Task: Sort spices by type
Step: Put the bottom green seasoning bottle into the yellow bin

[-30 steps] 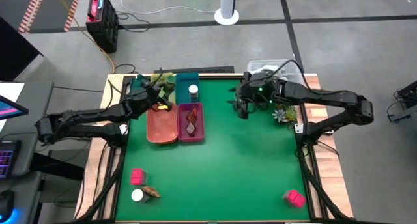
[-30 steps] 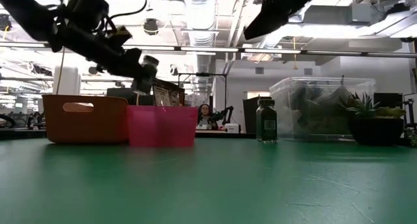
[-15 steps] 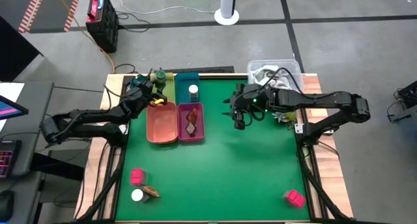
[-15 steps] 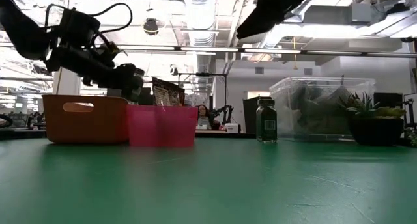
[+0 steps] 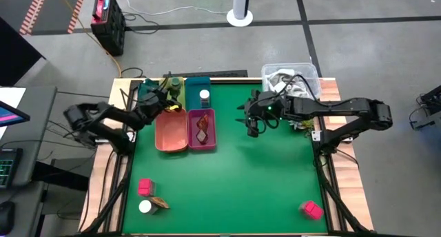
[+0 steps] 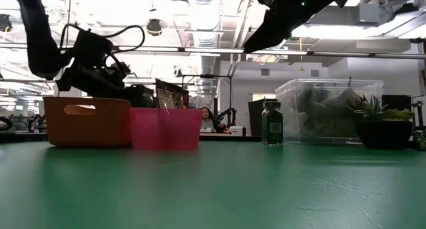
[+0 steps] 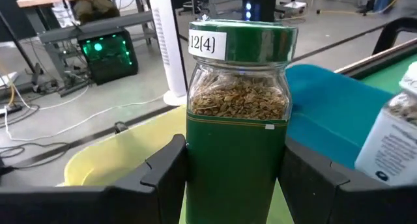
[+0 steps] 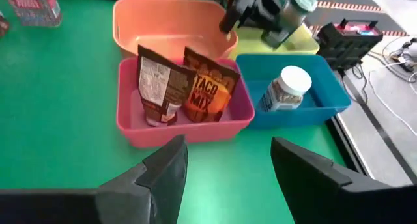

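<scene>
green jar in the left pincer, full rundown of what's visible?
The green jar is a clear-walled spice jar with a dark green lid and a dark green label band around its lower body. A white sticker on the lid reads 12(4). Through the wall, tan-brown flakes fill the upper part. It stands upright between the left pincer's two dark fingers, which press against its sides. It is held above the yellow tray, next to the blue tray, at the table's far left.
</scene>
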Available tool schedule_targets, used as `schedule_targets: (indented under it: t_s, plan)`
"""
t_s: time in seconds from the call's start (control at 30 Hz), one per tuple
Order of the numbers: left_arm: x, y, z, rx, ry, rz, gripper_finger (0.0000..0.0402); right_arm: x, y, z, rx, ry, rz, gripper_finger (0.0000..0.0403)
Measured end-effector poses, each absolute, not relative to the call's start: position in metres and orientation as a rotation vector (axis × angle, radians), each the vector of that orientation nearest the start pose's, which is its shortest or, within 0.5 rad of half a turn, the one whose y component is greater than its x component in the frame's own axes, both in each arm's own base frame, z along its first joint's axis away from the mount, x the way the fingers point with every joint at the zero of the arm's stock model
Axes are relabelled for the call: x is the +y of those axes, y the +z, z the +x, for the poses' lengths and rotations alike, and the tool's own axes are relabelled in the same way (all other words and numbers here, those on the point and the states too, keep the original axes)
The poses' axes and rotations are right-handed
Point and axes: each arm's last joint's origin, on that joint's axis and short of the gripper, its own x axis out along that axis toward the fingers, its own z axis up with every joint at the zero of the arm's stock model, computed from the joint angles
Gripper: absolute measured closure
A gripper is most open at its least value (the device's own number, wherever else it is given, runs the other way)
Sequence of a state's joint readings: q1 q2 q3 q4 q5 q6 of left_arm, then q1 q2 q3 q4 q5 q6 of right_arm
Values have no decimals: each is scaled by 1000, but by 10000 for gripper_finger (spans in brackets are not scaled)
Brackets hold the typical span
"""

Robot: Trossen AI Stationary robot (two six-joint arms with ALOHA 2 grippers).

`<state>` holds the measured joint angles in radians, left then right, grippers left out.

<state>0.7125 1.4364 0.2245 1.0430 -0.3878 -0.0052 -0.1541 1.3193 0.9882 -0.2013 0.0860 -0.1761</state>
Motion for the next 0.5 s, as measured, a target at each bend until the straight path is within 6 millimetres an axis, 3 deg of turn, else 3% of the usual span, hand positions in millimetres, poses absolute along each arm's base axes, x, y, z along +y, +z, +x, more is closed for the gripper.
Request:
schedule_targets:
  t_s: [0.23, 0.5]
  plan:
    - [160, 126, 156, 215, 1100, -87, 201, -44, 288, 286, 547, -178, -157, 154]
    - [163, 125, 155, 206, 1110, -65, 198, -44, 288, 286, 547, -179, -156, 154]
